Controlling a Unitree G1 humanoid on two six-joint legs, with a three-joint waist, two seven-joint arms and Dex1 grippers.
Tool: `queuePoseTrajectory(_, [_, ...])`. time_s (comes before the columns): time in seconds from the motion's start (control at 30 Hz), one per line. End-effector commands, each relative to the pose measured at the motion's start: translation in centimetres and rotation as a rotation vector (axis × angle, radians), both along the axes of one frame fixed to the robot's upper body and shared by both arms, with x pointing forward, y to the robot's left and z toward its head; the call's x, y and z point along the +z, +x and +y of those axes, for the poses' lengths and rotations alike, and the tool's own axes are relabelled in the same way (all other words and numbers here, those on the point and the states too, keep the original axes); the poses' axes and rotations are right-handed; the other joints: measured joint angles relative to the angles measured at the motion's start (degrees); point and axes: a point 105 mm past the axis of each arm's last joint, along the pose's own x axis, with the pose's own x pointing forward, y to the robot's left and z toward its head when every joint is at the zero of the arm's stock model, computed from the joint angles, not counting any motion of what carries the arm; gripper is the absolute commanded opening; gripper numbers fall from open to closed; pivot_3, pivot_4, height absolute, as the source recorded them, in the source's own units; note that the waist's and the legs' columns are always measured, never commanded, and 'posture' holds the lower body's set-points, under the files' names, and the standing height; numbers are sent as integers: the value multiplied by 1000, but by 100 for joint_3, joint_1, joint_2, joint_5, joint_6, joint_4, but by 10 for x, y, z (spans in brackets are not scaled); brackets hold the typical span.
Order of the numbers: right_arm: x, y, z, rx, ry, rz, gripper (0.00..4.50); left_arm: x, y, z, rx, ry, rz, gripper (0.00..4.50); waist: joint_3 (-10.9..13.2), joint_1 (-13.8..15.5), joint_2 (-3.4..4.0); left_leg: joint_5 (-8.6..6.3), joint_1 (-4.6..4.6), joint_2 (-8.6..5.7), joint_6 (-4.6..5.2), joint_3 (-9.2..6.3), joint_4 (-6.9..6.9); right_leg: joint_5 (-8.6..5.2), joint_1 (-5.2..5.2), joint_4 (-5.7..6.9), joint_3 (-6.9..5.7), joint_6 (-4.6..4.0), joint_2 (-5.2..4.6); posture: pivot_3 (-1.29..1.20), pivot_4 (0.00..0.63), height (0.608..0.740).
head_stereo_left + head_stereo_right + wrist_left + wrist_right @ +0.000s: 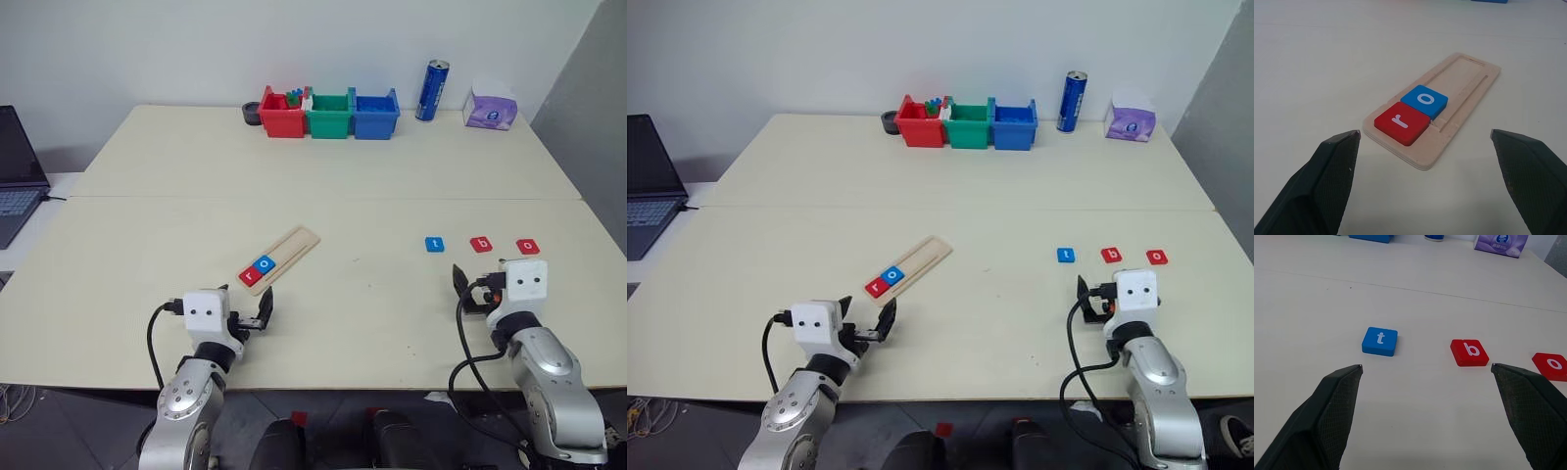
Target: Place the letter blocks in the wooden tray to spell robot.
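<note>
A pale table [343,313] carries a wooden tray [282,258] lying diagonally near its front left. To the right, three letter blocks lie apart in a row: blue t [435,245], red b [481,245], red o [528,247]. At the far edge stand red, green and blue bins [329,114], a blue can [432,90] and a purple tissue pack [491,108].

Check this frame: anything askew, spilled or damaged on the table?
Nothing spilled or damaged. The wooden tray lies diagonally rather than square to the table edge, holding r and o; the t, b and o blocks sit loose.
</note>
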Motion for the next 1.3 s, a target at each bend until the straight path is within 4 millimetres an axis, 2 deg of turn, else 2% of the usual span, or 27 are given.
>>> queuePoseTrajectory(0.03, [10,-1,-3,-15,-4,-47,4480,7,5,6,17,32,-52,4500,0,0,0,0,0,0,0,0,0,0,0,0,0,0,0,0,150,740])
queuePoseTrajectory(0.6, [10,-5,-2,-23,1,-50,4480,8,3,11,-4,22,-86,4500,0,-1,0,0,-1,1,0,0,-1,0,-1,-2,0,0,0,0,150,740])
queuePoseTrajectory(0.8, [18,-4,5,34,-28,-72,4480,23,8,12,-40,70,-137,4500,0,-1,0,0,-1,0,0,0,-1,0,-1,-2,-1,0,1,0,150,740])
queuePoseTrajectory(0.97, [32,-3,37,315,-42,-70,4480,41,18,17,-110,49,-177,4500,0,-2,0,0,0,0,0,1,-1,0,-1,-1,-3,0,2,0,150,740])
queuePoseTrajectory(1.03, [42,-9,58,541,-1,-50,4480,45,21,13,-195,83,-175,4500,1,-4,0,0,1,-2,0,-1,0,0,-1,-1,-4,0,5,0,150,740])
queuePoseTrajectory(1.1, [50,-16,70,708,22,-20,4480,47,24,12,-250,99,-174,4500,1,-5,0,0,1,-2,1,-1,-1,1,0,-2,-7,-1,9,0,150,740])
queuePoseTrajectory(1.3, [62,-29,88,1015,29,85,4480,53,35,19,-359,152,-148,4500,4,-1,-4,-1,-1,-1,2,-4,0,1,0,-4,-12,-3,9,0,150,740])
